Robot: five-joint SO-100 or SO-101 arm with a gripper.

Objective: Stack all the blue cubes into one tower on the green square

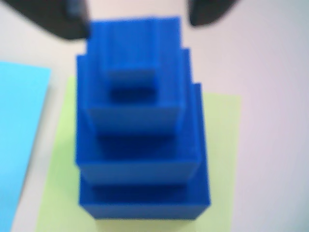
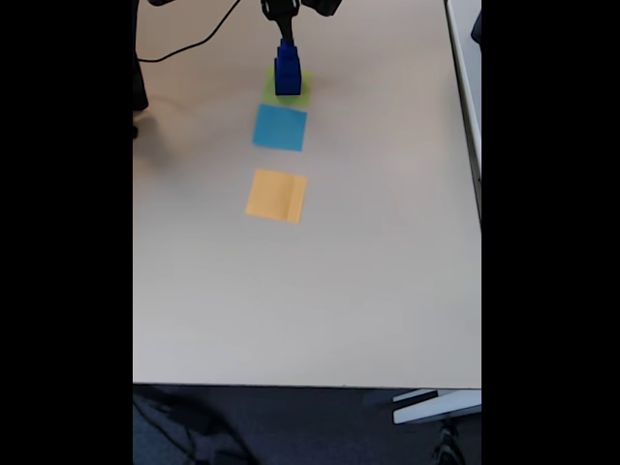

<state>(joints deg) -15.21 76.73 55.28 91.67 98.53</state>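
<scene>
the blue cubes (image 1: 140, 140) stood as one stepped tower on the green square (image 1: 219, 159), largest at the bottom so it sat steady. my gripper (image 2: 282, 21) hung just over the top cube, fingers apart, gripping nothing.

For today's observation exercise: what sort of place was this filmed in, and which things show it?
Probably an office or lab workbench: a plain pale table, dark carpet-like floor below its edge, a black cable trailing across it, and paper squares laid out as targets, like the orange square.
</scene>
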